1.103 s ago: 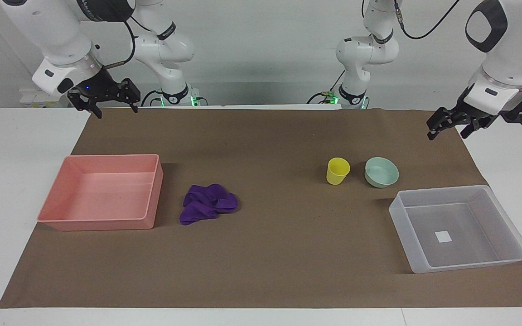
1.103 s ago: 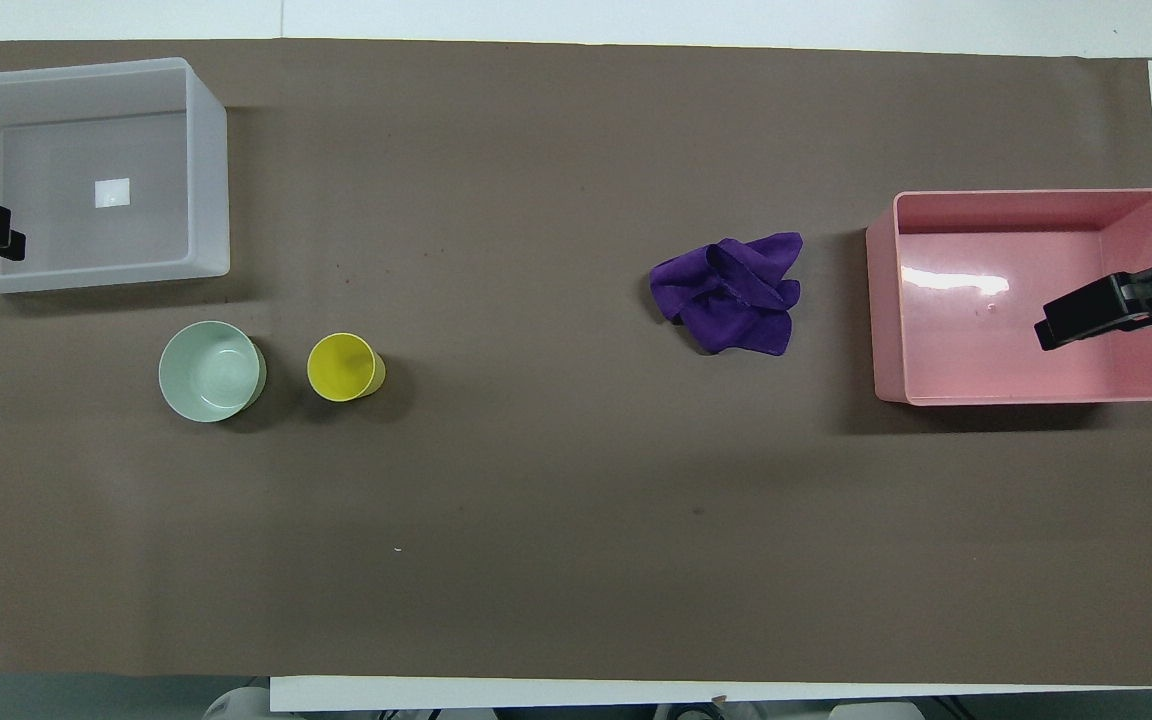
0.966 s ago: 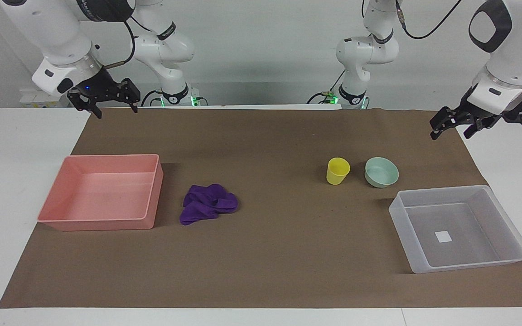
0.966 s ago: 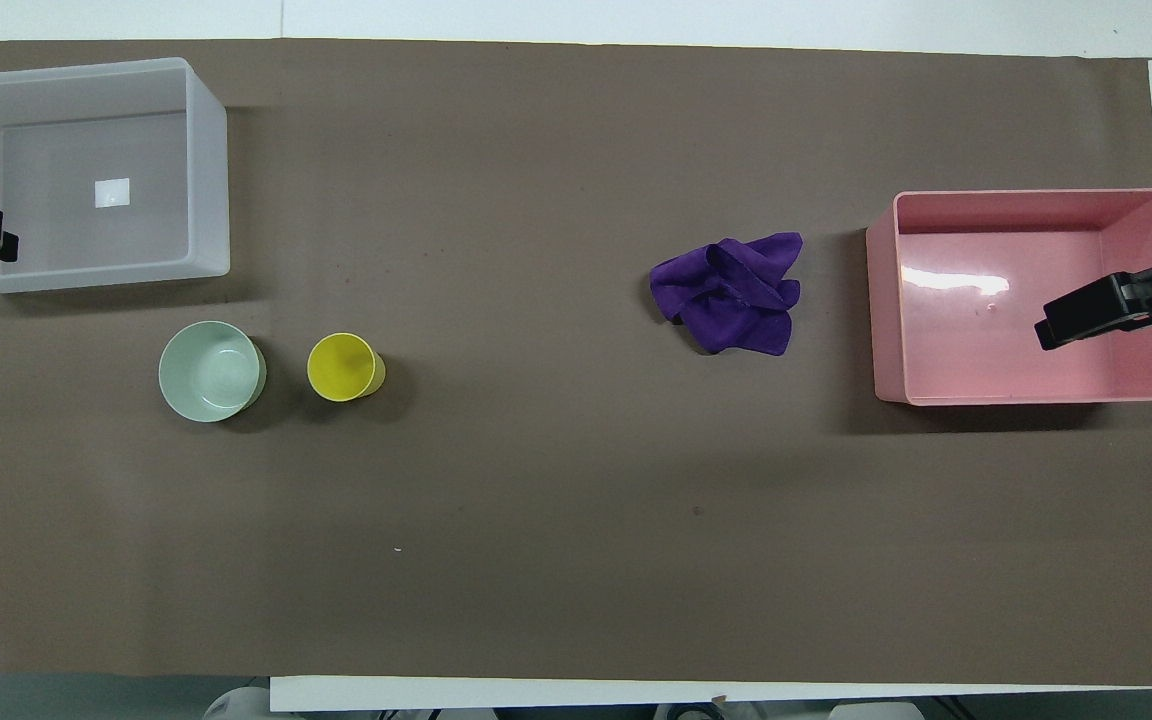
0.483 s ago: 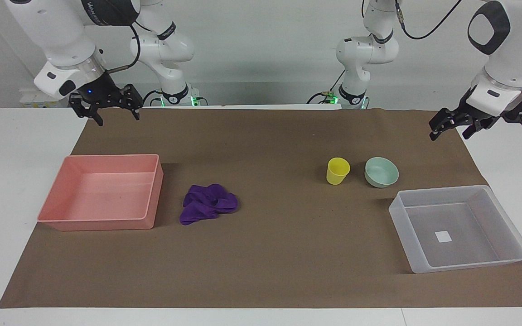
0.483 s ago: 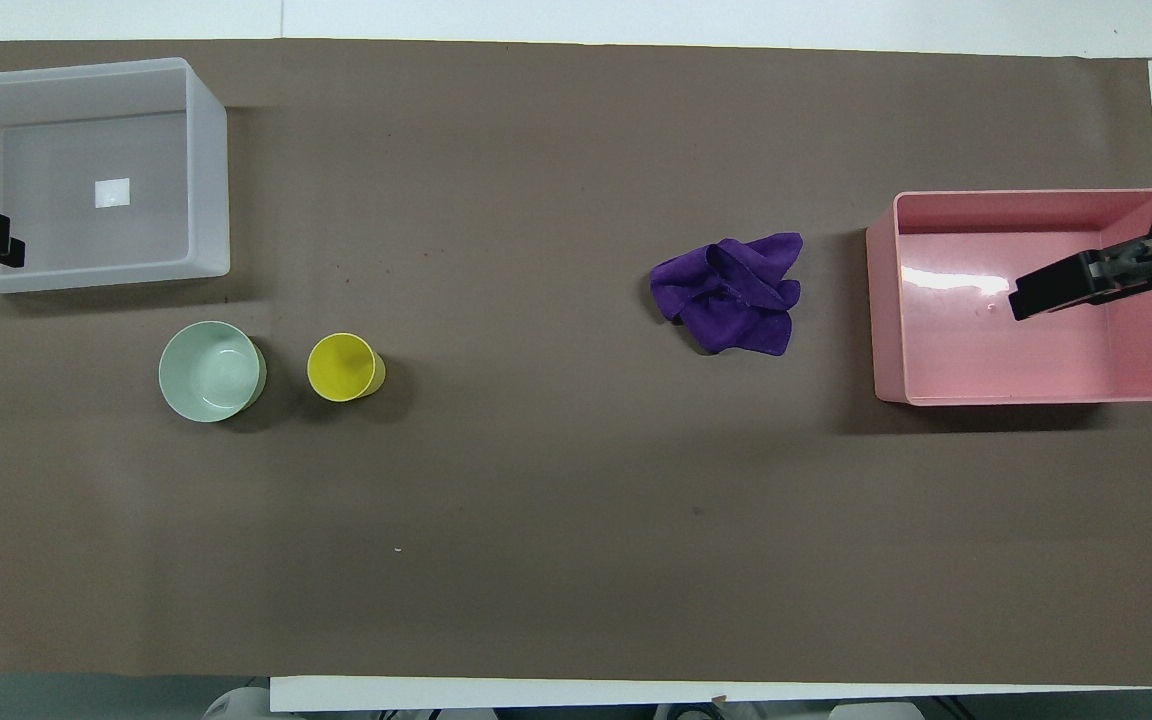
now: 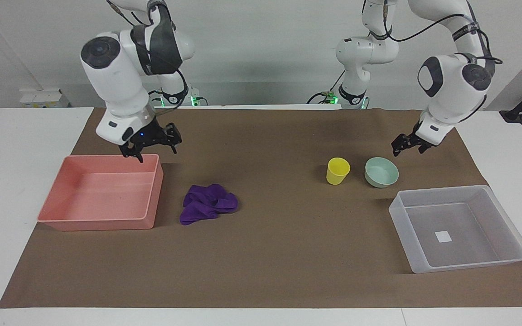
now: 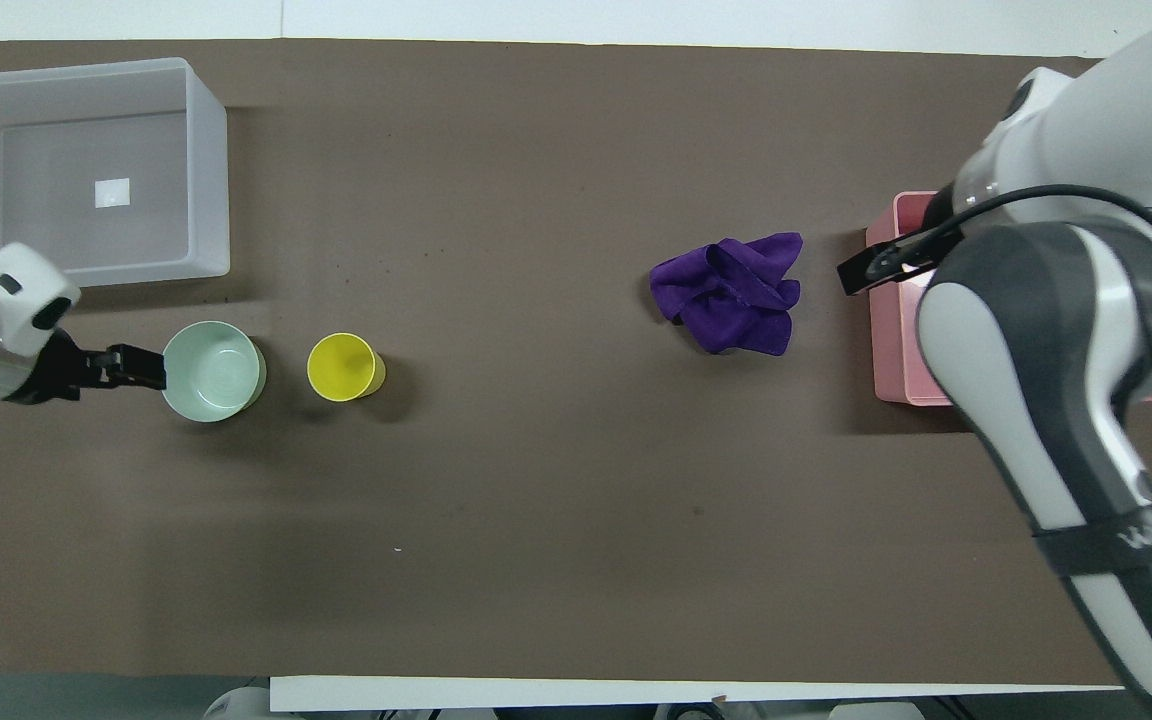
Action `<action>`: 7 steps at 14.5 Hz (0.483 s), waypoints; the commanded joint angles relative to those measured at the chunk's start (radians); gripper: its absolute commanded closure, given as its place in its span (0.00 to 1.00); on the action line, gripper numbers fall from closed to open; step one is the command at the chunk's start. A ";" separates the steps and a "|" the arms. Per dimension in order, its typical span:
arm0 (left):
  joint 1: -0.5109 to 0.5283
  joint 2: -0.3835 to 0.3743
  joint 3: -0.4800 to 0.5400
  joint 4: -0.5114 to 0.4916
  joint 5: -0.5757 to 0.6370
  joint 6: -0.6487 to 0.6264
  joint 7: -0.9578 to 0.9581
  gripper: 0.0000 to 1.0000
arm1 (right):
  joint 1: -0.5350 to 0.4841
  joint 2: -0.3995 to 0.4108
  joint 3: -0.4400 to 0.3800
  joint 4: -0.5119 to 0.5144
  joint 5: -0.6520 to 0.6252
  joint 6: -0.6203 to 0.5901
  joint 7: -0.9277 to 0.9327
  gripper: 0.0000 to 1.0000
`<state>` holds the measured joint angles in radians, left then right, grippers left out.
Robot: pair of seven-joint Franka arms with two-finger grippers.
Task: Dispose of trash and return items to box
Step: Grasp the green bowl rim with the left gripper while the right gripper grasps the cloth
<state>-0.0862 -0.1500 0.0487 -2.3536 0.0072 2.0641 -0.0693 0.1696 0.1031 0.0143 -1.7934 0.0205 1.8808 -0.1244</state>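
Observation:
The purple cloth wad (image 7: 209, 203) (image 8: 731, 292) lies on the brown mat beside the salmon-pink tray (image 7: 102, 224) (image 8: 886, 340). The yellow cup (image 7: 337, 170) (image 8: 343, 367) stands upright beside the mint-green bowl (image 7: 381, 172) (image 8: 212, 370). Both are nearer to the robots than the clear box (image 7: 458, 189) (image 8: 208, 170), which is empty but for its white sticker. My right gripper (image 7: 154, 149) (image 8: 876, 268) is open and empty in the air over the pink tray's corner toward the cloth. My left gripper (image 7: 407, 149) (image 8: 141, 366) is open and empty well above the mat beside the bowl's rim.
The brown paper mat (image 7: 279, 253) covers most of the white table. The pink tray is at the right arm's end and the clear box at the left arm's end. Bare mat lies between the cloth and the cup.
Both arms have swung in from the table's ends and come down. The right gripper moved toward the cloth over the pink tray's corner; the left gripper moved next to the bowl. No object has moved.

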 commanded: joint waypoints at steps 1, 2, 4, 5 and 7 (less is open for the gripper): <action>-0.004 -0.034 -0.001 -0.188 0.013 0.208 -0.044 0.02 | 0.051 0.055 -0.001 -0.035 0.016 0.128 0.035 0.00; -0.006 0.002 -0.001 -0.196 0.011 0.281 -0.055 0.45 | 0.065 0.085 0.001 -0.035 0.016 0.173 0.045 0.00; -0.004 0.047 -0.001 -0.185 0.013 0.335 -0.070 1.00 | 0.074 0.141 0.003 -0.035 0.060 0.225 0.052 0.00; -0.003 0.050 -0.001 -0.184 0.013 0.359 -0.070 1.00 | 0.074 0.165 0.003 -0.035 0.090 0.256 0.049 0.00; 0.003 0.050 -0.001 -0.182 0.013 0.357 -0.060 1.00 | 0.076 0.222 0.004 -0.035 0.090 0.325 0.039 0.00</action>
<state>-0.0861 -0.1028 0.0459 -2.5371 0.0070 2.4004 -0.1157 0.2531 0.2791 0.0157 -1.8315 0.0869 2.1517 -0.0731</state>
